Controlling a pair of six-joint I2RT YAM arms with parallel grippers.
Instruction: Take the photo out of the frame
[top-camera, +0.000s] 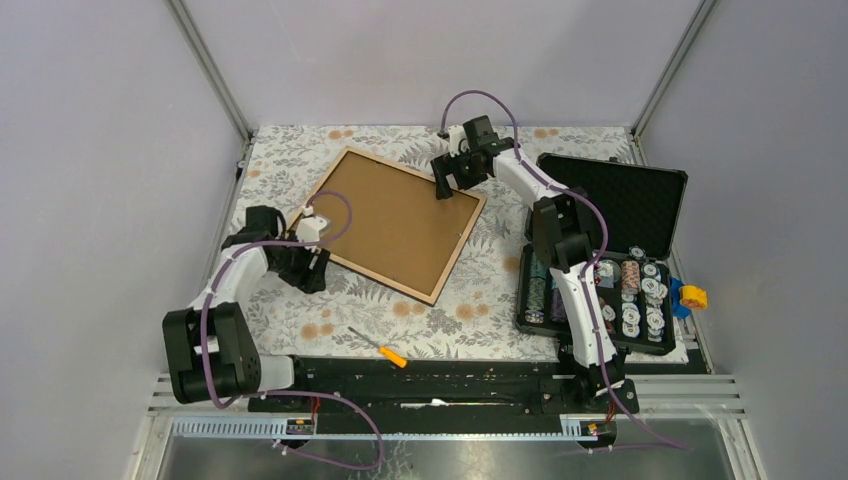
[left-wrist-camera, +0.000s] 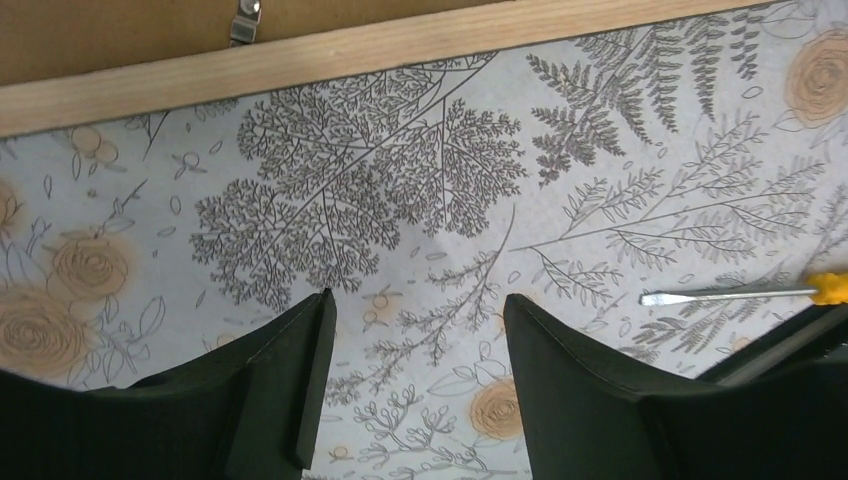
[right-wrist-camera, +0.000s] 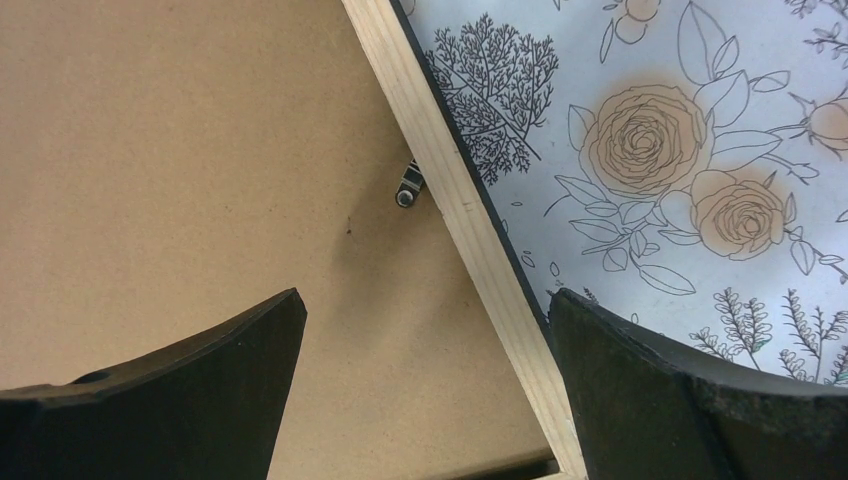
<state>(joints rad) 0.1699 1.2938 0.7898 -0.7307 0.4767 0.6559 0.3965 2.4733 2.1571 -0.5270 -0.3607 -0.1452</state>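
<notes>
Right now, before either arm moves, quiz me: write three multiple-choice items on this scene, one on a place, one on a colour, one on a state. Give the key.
1. Where does the screwdriver lie?
A. On the back of the frame
B. On the tablecloth, nearer the arms than the frame
C. On the floor

2. What colour is the frame's upward face?
A. Glossy black
B. White
C. Brown

3. The right claw is:
A. open above the frame's edge
B. shut on the frame
C. shut on the screwdriver

Key:
1 B, it rests on the floral cloth, apart from the frame.
2 C, the brown backing board faces up inside a light wood edge.
3 A, its fingers stand wide apart and grip nothing.
</notes>
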